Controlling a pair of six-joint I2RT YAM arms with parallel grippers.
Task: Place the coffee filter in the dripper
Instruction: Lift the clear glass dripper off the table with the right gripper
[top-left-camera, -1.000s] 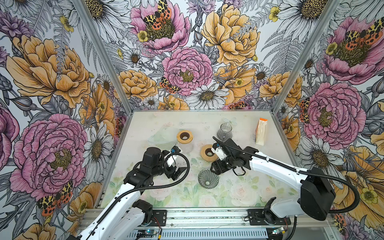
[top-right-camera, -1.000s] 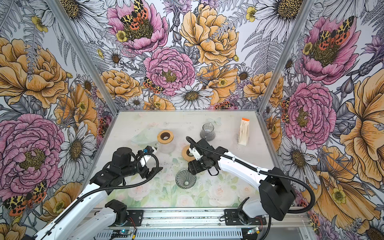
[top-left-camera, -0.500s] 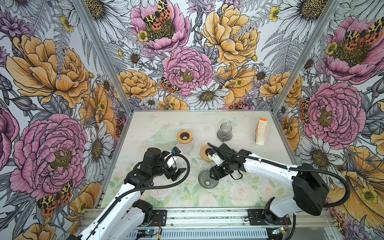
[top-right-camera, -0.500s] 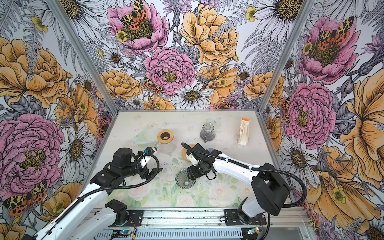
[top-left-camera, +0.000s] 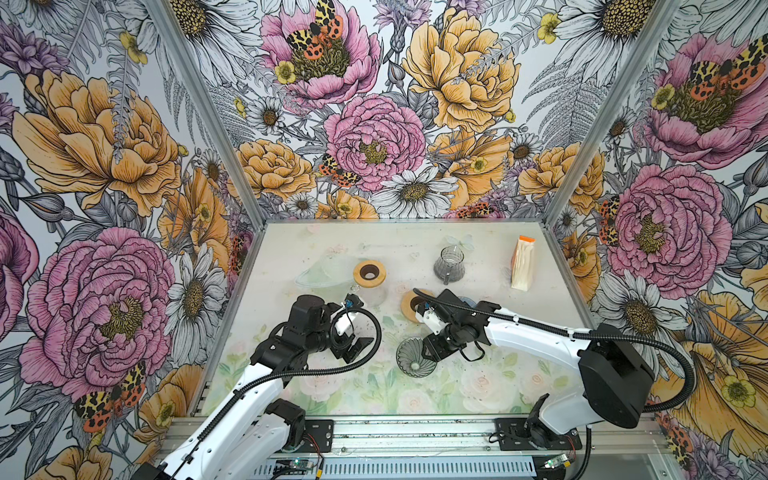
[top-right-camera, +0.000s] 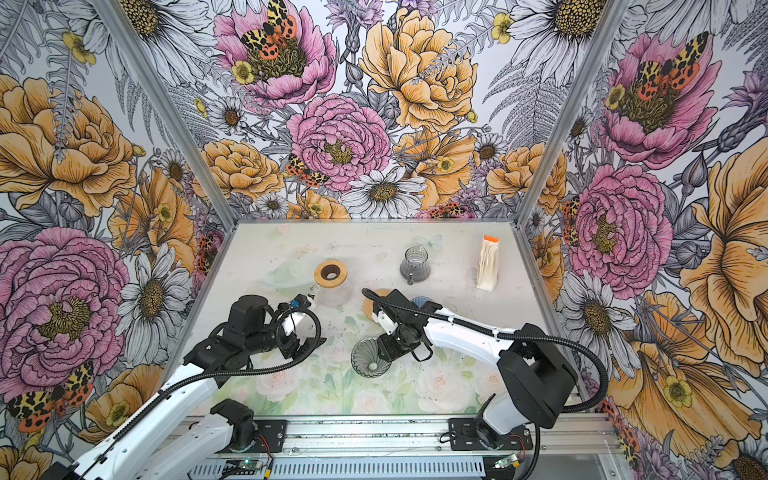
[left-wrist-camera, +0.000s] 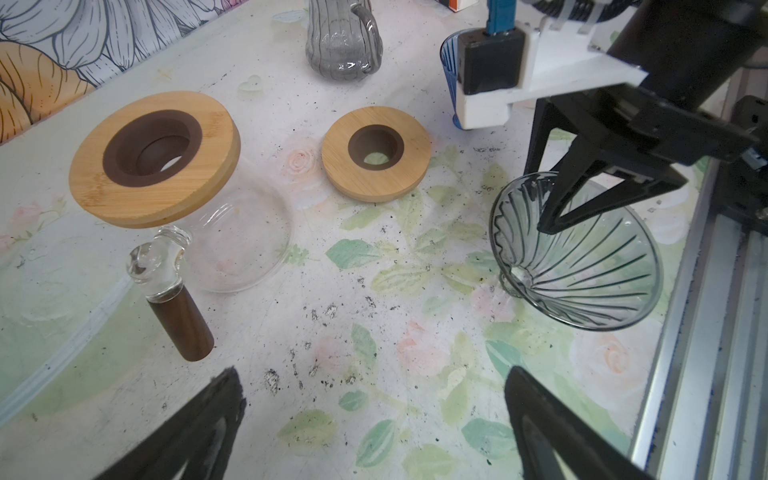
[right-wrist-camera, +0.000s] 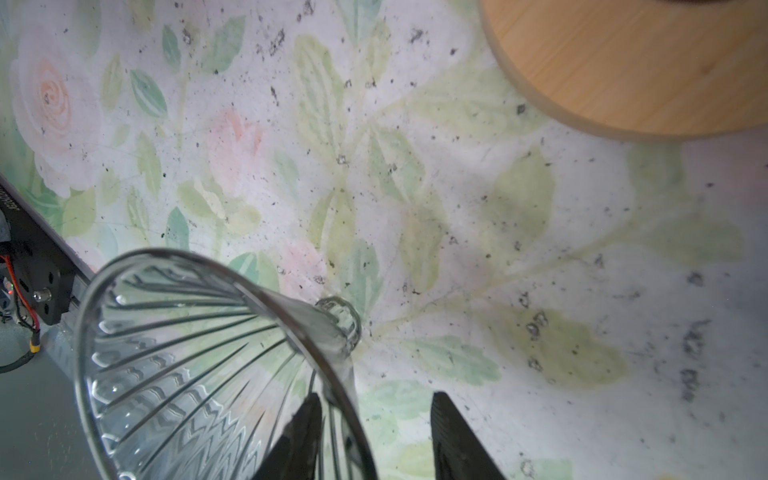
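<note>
My right gripper (right-wrist-camera: 374, 397) straddles the dripper (right-wrist-camera: 187, 353) rim, jaws not yet pinching; thin glass, likely slick and brittle, so I'd squeeze gently; left gripper (left-wrist-camera: 372, 374) spread, empty.

Dripper (top-left-camera: 415, 362) front centre, wooden ring (top-left-camera: 409, 306) behind it, carafe (top-left-camera: 373, 291) rear left, pitcher (top-left-camera: 449, 268), filter pack (top-left-camera: 522, 264) rear right

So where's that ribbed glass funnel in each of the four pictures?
In a top view: glass dripper, lower middle of the picture.
In a top view: lower middle again, slightly further left.
Left wrist: tilted, mouth toward the camera, beside the loose bamboo ring.
Right wrist: close up, ring beyond.
Shared landmark: that ring, just behind the dripper in both top views.
</note>
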